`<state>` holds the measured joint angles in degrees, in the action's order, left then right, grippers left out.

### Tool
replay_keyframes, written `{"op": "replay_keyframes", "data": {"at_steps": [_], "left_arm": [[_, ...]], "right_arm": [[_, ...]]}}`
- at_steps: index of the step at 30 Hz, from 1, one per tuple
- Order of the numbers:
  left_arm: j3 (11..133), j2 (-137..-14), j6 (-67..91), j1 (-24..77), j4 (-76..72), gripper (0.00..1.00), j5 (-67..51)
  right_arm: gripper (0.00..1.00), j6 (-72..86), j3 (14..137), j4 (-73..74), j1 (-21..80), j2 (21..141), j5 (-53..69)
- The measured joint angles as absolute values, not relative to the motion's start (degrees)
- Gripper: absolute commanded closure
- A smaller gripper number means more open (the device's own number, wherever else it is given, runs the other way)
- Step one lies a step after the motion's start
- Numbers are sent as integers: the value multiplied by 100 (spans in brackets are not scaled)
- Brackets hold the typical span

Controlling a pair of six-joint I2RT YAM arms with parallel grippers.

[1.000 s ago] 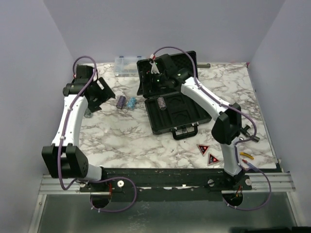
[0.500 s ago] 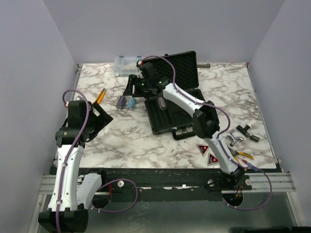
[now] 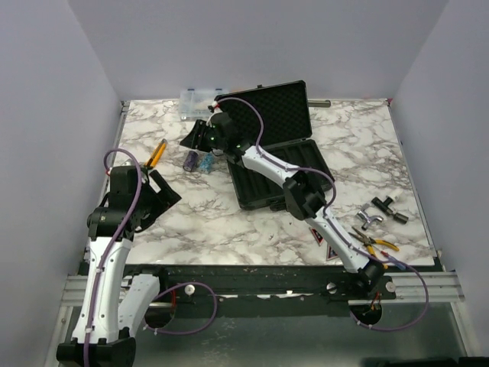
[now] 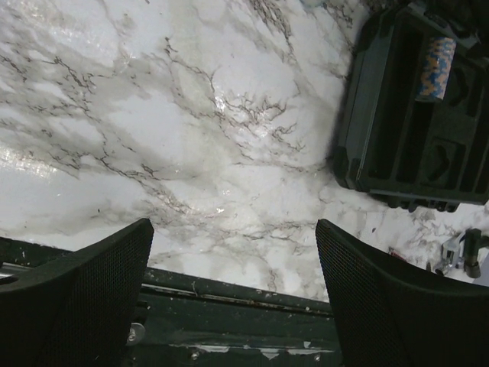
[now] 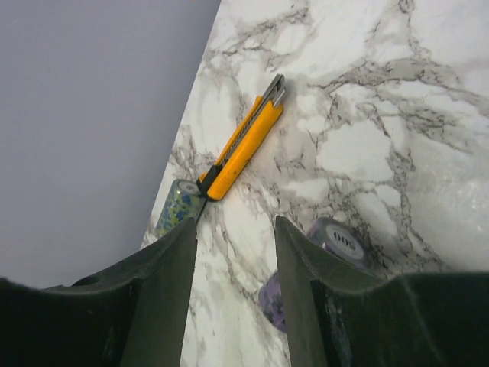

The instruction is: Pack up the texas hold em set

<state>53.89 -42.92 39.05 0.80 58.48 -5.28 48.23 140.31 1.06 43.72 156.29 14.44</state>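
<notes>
My right end effector (image 5: 235,237) stood at a middling gap with nothing between its fingers, only bare marbled white desk (image 5: 367,115) showing through. In its wrist view a short purple chip stack marked 500 (image 5: 344,241) lay just beside the right-hand finger at lower right. A blue-green speckled chip stack (image 5: 177,208) sat at the tip of the left-hand finger, at left of centre. Neither stack was inside the gap. Beyond them, toward upper centre, lay an orange-handled utility knife (image 5: 243,141), which is no part of the set.

From overhead the purple stack and a light-blue one lay side by side just below the right end effector, to the left of the open black hard briefcase with foam lining (image 3: 279,111). I judged that both stacks lay on their sides, with their long axes running roughly up and down the overhead frame, though I could not be sure of that.

My left end effector (image 4: 233,229) was spread wide and empty, low at the left of the overhead frame and well apart from the chips. Its wrist view showed one speckled chip stack (image 4: 435,69) already seated in a tray slot at upper right.

The right arm was plainly the nearer. I reckoned the coming move called for shifting it toward the purple stack, so that the fingers straddled it across its long axis.
</notes>
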Motion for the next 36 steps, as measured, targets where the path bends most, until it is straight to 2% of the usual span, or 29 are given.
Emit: {"op": "replay_keyframes", "data": {"at_steps": [4, 12, 16, 25, 32, 36], "left_arm": [[5398, -4331, 3828, 248, 5970, 13, -510], [5782, -4442, 3675, 517, 6139, 13, -279], [5815, -4456, 3627, 539, 6182, 13, -207], [5817, -4375, 3586, 539, 6233, 13, 30], [5817, -4324, 3568, 539, 6230, 13, 45], [5817, -4303, 3557, 539, 6226, 13, 43]], "right_arm": [[53, 4794, 14125, -217, 4407, 15836, 1133], [63, 4541, 14245, -401, 4582, 16062, 499], [64, 4460, 14125, -320, 4672, 16044, 373], [64, 4213, 12825, -174, 4847, 15227, 786], [63, 4064, 11526, 521, 4901, 14199, 989], [58, 3833, 10768, 1074, 4960, 13568, 928]]}}
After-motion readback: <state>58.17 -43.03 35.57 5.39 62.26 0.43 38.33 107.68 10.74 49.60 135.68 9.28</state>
